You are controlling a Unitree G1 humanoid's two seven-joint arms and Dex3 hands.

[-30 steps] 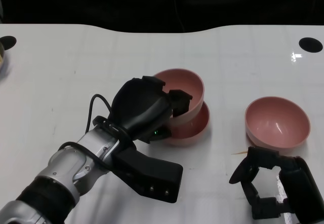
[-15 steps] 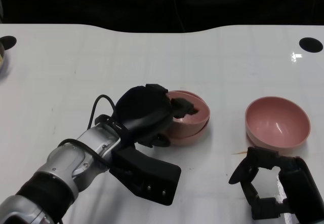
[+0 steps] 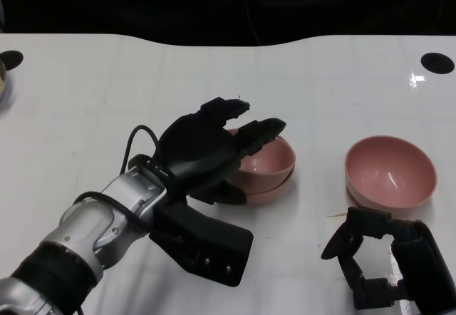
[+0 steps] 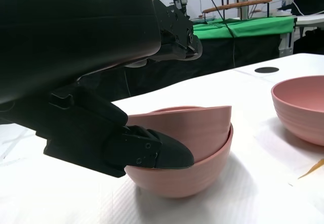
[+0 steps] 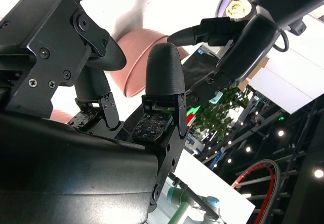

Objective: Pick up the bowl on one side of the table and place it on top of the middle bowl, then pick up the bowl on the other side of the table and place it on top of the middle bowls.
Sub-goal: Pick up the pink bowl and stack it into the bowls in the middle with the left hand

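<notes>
- The nested bowl [image 3: 265, 157] sits slightly tilted inside the middle bowl [image 3: 274, 185], mid-desk.
- Your left hand [image 3: 203, 151] hovers over them, fingers spread, holding nothing.
- The side bowl [image 3: 390, 171] waits just beyond your right hand [image 3: 388, 261], fingers closed, empty, placed to reach it.

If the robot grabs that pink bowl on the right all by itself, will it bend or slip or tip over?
The pink bowl looks like smooth, thin hard plastic, so probably stiff and light. Its shiny inside suggests that it may be a bit slippery. It is wide and low with a rounded bottom, so a push might rock or slide it rather than tip it.
</notes>
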